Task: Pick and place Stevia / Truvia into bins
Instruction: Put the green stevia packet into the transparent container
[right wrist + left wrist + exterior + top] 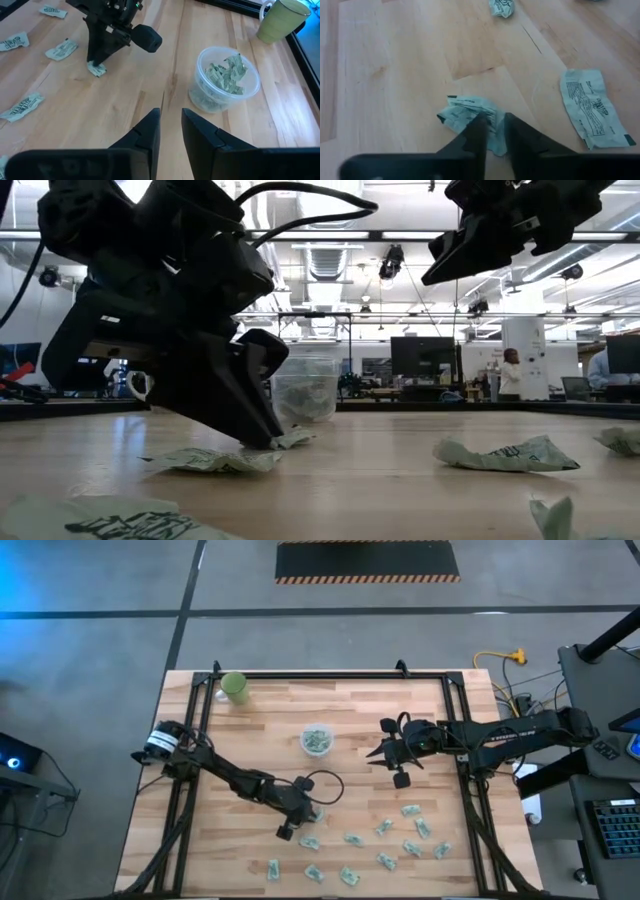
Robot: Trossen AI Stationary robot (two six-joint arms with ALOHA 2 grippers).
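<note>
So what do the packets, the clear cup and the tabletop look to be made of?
Packets: thin matte paper, by their creases and printed text. Clear cup: translucent plastic, probably; the packets inside show through its cloudy wall. Tabletop: pale wood planks with visible grain and seams, smooth, low sheen.

The clear cup [228,79] stood on the counter [150,75], holding packets [226,74]; in front of it, the left pincer [97,66] pinched a crumpled packet [98,70].

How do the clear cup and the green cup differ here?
The clear cup is translucent and holds packets; the green cup is opaque, its contents not visible. The clear cup stands mid-table; the green cup sits near the far left corner. Both stand upright on the table.
</note>
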